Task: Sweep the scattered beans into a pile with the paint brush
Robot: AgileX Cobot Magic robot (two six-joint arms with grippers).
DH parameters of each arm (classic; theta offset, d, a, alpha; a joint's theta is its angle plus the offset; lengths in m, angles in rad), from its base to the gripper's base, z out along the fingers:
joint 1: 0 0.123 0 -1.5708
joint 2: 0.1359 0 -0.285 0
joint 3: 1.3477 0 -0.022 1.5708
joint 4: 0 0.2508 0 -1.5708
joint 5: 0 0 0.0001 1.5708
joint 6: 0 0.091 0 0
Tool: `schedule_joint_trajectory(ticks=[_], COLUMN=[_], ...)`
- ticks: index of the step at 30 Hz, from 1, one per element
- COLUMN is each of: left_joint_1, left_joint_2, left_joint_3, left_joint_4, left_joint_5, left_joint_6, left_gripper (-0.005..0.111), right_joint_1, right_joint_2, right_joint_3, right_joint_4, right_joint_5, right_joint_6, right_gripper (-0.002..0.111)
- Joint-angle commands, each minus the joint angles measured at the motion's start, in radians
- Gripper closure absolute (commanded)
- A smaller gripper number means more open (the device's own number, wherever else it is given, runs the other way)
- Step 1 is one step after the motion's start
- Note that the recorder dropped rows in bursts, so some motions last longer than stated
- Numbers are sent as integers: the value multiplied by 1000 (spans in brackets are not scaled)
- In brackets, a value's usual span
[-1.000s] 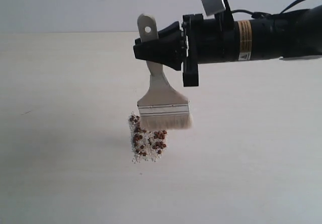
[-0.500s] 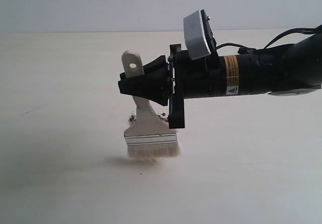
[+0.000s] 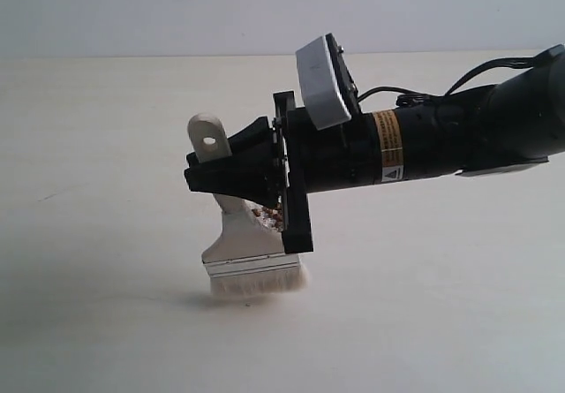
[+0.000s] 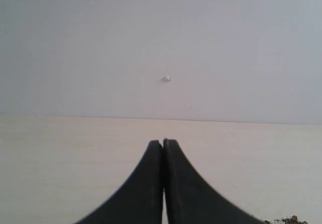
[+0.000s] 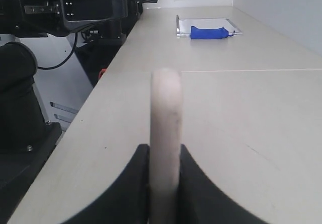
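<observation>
Pale wood sits clamped in my right claw [image 3: 225, 168]: the handle of the paint brush [image 3: 243, 243], which leans a little to the left in the exterior view. Its bristles [image 3: 258, 281] touch the table [image 3: 106, 234], with the wide edge lying across that view. The beans [image 3: 267, 216] lie just behind the ferrule [image 3: 247, 257], on the far side and mostly hidden, so I judge the next stroke must start beyond them. My left claw [image 4: 163, 144] is pressed together, empty and apart.

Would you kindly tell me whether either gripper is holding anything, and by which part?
The right gripper holds the paint brush by its handle, just below the end hole. The left gripper is shut, holding nothing.
</observation>
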Motion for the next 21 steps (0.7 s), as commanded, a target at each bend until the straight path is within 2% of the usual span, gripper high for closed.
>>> schedule_joint_trajectory(ticks=[1, 10, 21], left_joint_1=[2, 2, 2], left_joint_2=[-9, -9, -9], left_joint_3=[3, 3, 3], left_joint_4=[-6, -6, -6], left_joint_5=[-3, -3, -3], left_joint_6=[5, 5, 5], left_gripper=[107, 107, 107], right_joint_1=[-9, -9, -58], right_joint_2=[34, 78, 99], right_joint_3=[2, 2, 0], right_joint_4=[53, 72, 92], right_joint_5=[-9, -9, -9], right_joint_6=[-38, -76, -118], right_gripper=[108, 108, 108])
